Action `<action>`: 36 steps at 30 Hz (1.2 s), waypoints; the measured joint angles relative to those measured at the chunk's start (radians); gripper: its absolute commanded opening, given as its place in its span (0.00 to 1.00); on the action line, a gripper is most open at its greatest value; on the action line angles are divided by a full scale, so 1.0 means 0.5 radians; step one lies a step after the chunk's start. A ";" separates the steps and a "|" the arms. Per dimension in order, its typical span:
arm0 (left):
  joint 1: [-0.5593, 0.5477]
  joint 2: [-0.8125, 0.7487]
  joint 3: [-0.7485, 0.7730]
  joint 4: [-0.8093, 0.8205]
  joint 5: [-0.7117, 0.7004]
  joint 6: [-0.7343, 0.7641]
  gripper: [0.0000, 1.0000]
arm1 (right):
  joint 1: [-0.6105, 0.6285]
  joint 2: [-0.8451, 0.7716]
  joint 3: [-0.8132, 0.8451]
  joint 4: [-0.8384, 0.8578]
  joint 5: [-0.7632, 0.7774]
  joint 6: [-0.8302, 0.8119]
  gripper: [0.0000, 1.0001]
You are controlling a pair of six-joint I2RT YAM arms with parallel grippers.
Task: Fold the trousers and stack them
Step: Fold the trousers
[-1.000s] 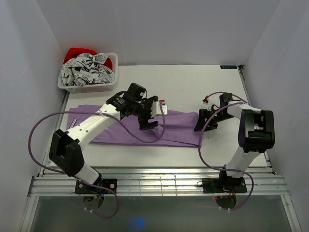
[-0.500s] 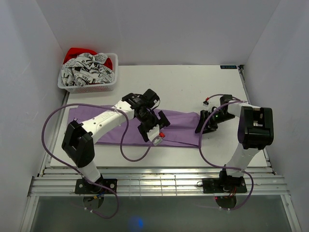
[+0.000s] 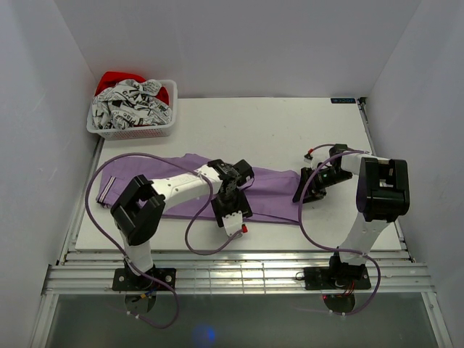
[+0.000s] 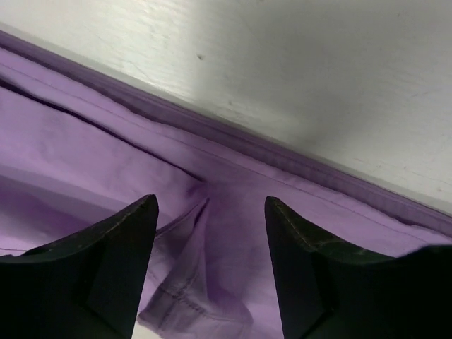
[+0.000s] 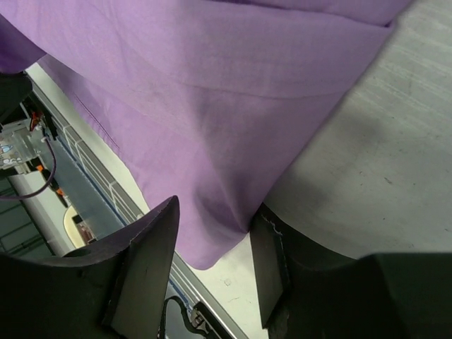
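The lilac-purple trousers (image 3: 270, 190) lie spread flat across the white table (image 3: 275, 130), with the pale striped waistband (image 3: 106, 190) at the far left. My left gripper (image 3: 229, 206) is low over the middle of the trousers near their front edge. In the left wrist view it (image 4: 210, 203) is open, with a creased fold of the trousers (image 4: 212, 141) between the jaws. My right gripper (image 3: 301, 187) is at the right end of the trousers. In the right wrist view it (image 5: 213, 212) is open and straddles the edge of the cloth (image 5: 212, 85), which touches one finger (image 5: 272, 261).
A white basket (image 3: 133, 125) holding grey-patterned and red clothes stands at the back left corner. White walls close in the left, right and back sides. A slatted metal rail (image 3: 232, 272) runs along the front edge. Purple cables loop from both arms.
My left arm has swung from the back middle of the trousers toward their front edge and turned its gripper down onto the cloth. The right gripper has barely moved.
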 measured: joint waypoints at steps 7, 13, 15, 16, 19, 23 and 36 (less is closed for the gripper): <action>0.000 0.024 -0.163 0.186 -0.251 0.015 0.51 | 0.001 0.015 0.000 -0.017 0.009 -0.002 0.47; 0.000 -0.076 -0.475 0.542 -0.364 0.022 0.49 | 0.001 0.018 0.000 -0.018 0.018 -0.007 0.46; -0.002 -0.137 -0.578 0.726 -0.384 0.023 0.49 | 0.001 0.018 0.000 -0.018 0.018 -0.007 0.46; -0.005 -0.169 -0.636 0.819 -0.400 0.023 0.48 | 0.000 0.018 0.000 -0.018 0.018 -0.007 0.46; -0.005 -0.235 -0.771 1.061 -0.430 0.023 0.43 | 0.000 0.018 0.000 -0.019 0.018 -0.008 0.46; -0.005 -0.238 -0.816 1.269 -0.450 0.024 0.23 | 0.000 0.018 0.000 -0.018 0.023 -0.012 0.43; -0.004 -0.307 -0.403 0.892 -0.174 -0.312 0.00 | -0.012 0.021 -0.006 -0.008 0.125 -0.028 0.17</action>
